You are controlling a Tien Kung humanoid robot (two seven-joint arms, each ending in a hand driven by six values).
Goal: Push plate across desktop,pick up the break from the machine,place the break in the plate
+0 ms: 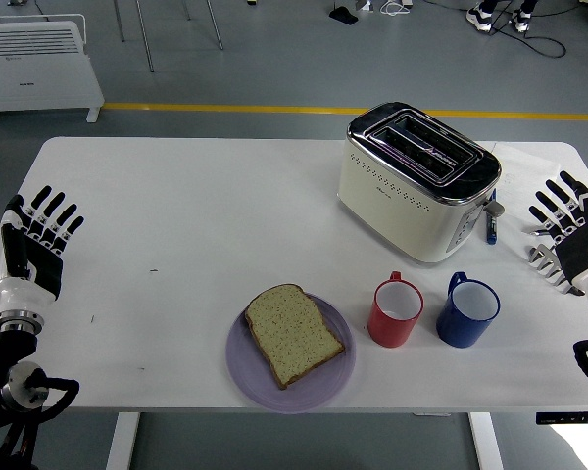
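The brown bread slice (294, 334) on the round purple plate (335, 375), near the worktop's front edge, looks light, soft and crumbly; hold its crust edges gently. Both robot hands, left (34, 245) and right (568, 227), are spread open and empty.

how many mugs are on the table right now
2. The red mug stands just right of the purple plate, in front of the toaster. The blue mug stands beside it, further right. Nothing suggests another hidden one.
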